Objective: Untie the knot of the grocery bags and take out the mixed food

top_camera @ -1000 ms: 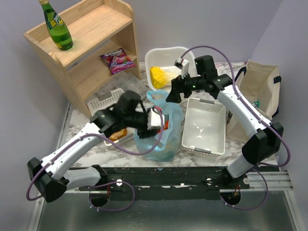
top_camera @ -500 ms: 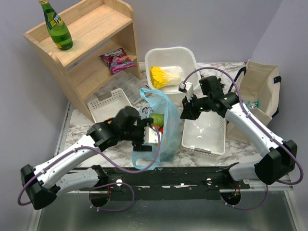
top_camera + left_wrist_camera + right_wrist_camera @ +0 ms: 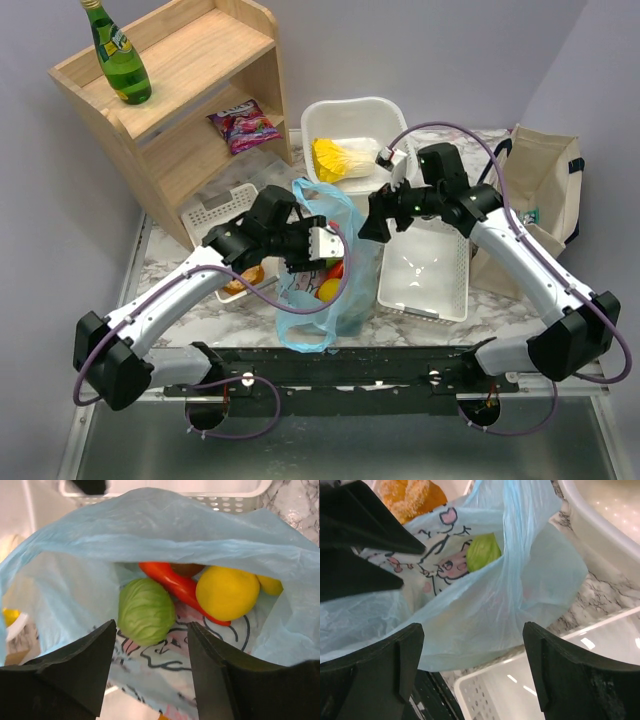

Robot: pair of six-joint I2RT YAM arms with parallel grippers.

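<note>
Marble table (image 3: pixel 152 255), light-blue grocery bag (image 3: pixel 338 295), white baskets (image 3: pixel 425 308), wooden shelf (image 3: pixel 200 130), canvas tote (image 3: pixel 540 180)

Both my arms wear glossy white shells, the left white-shelled arm (image 3: pixel 170 295) and the right white-shelled arm (image 3: pixel 520 250), each broken by chunky black joint housings behind the claw. A thin purple cable (image 3: pixel 265 303) loops loose back from the left black two-finger claw (image 3: pixel 332 250). A second purple cable (image 3: pixel 440 125) arcs behind the right black two-finger claw (image 3: pixel 366 229). Up close, the matte black wedge-shaped fingers (image 3: pixel 75 670) taper to blunt tips.

no legible txt, bag (image 3: pixel 470 615) cartoons only, bottle label (image 3: pixel 118 42) maybe lettered, blurry
</note>
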